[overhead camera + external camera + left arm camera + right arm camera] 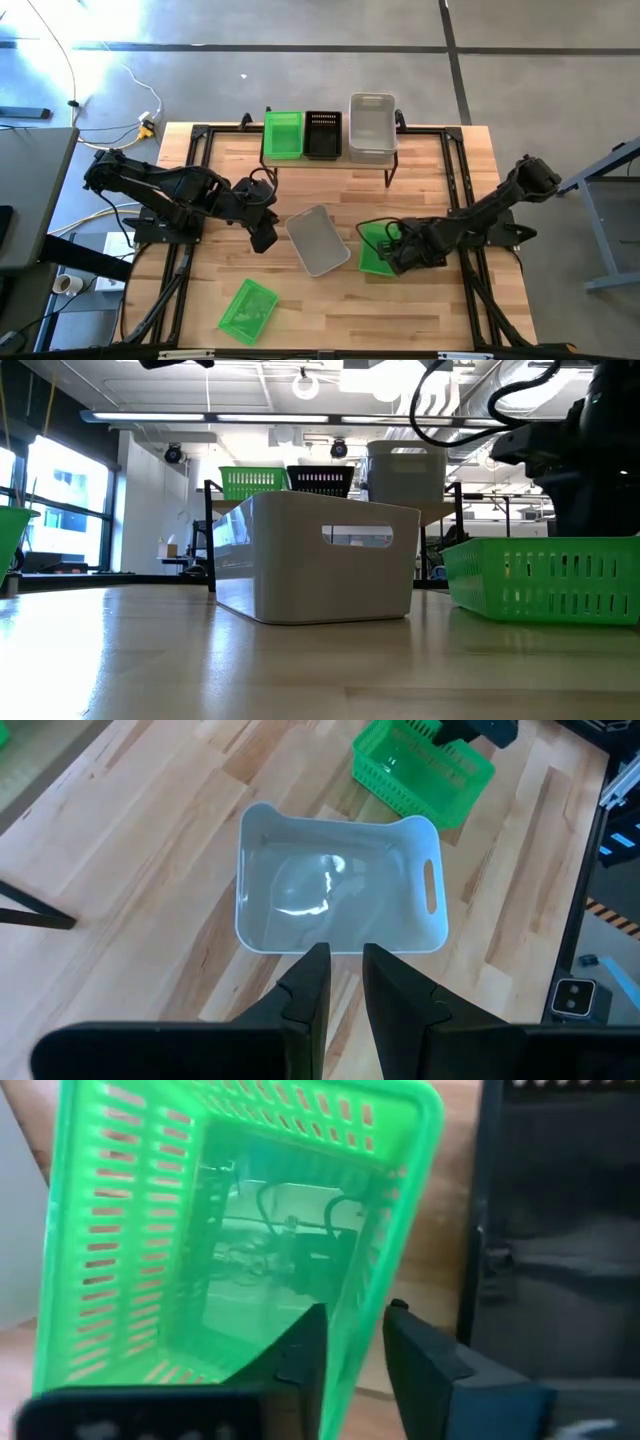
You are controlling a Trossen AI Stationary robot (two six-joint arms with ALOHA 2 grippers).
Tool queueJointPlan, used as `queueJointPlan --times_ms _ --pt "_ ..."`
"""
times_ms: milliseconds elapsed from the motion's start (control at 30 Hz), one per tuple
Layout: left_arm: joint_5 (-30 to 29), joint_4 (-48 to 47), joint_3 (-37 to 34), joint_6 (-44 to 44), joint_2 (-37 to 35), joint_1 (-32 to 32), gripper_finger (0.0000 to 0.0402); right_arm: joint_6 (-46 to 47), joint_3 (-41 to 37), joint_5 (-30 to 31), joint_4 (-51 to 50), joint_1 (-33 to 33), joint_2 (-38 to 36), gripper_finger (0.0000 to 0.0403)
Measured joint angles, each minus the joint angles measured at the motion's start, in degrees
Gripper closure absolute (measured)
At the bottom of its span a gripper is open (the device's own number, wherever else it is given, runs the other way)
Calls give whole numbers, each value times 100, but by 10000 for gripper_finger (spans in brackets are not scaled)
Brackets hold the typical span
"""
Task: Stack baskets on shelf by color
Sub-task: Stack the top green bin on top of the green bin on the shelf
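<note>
Baskets on the shelf (pixel 395 163), upper centre of the high view: green basket on the shelf (pixel 283 133), black basket (pixel 322 133), grey basket on the shelf (pixel 371 127), set side by side in that order from left to right. Cannot tell whether any of the three is a nested stack.

On the table (pixel 440 300):
- Loose grey basket (pixel 318 240) at centre, turned askew, upright, bare glossy floor inside
- Right green basket (pixel 376 250) just right of it, bare floor seen through the mesh
- Lower-left green basket (pixel 247 309) well apart, lower left of the frame, also askew

Left gripper (pixel 265 238) just beside the left end of the loose grey basket. Left wrist view: left gripper (pixel 343 960) with jaws narrow, nothing between them, tips just short of that basket's (pixel 335 880) near rim.

Right gripper (pixel 392 255) at the right green basket. Right wrist view: right gripper (pixel 355 1345) astride one wall of it (pixel 200 1230), one finger inside, one outside, closing on the wall.

Seen in the low view: handle slot in the loose grey basket (pixel 320 560); right green basket (pixel 540 580) flat on the table; grey shelf basket (pixel 405 472) standing taller than its neighbours.

Cut off: a green basket (pixel 12 535) at the far left edge of the low view. Shelf board largely hidden in the high view under its baskets. Grip on the wall not discernible from above
</note>
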Motion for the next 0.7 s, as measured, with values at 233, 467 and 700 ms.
queueJointPlan --times_ms 233,467,700 --pt "0 -2 0 63 0 0 346 -403 0 10 55 -206 0 393" --pt "363 -7 0 359 0 -2 329 -351 262 159 -81 -118 2 397" --pt "498 0 -1 699 53 0 283 -355 1228 462 -1223 17 2 400"
